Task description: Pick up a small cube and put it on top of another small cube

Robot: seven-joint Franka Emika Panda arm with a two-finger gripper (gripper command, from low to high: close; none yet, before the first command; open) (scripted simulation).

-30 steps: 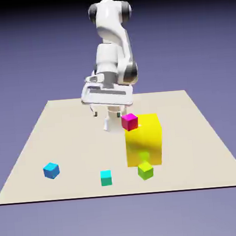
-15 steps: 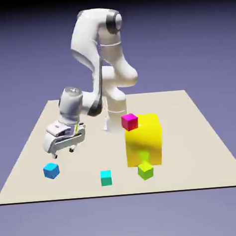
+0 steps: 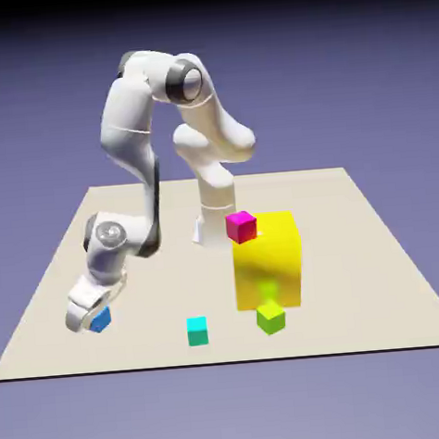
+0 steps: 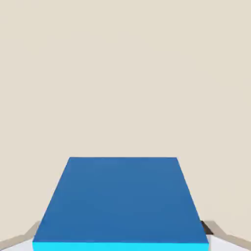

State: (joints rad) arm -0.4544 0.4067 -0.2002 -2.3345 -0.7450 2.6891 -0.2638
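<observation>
Tool point(image 3: 90, 317) has descended from mid-air onto the blue cube point(image 4: 121, 201), which now lies between its fingers on the surface point(image 3: 44, 302); closure cannot be told. Grasp imminent; green cube point(image 3: 270, 318) lies well apart.

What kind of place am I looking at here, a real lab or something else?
Most likely a computer simulation, not a real room: a bare tan table floats against a plain violet backdrop, a white arm reaches over it, and flat-coloured blocks such as the blue cube and yellow block look rendered.
</observation>
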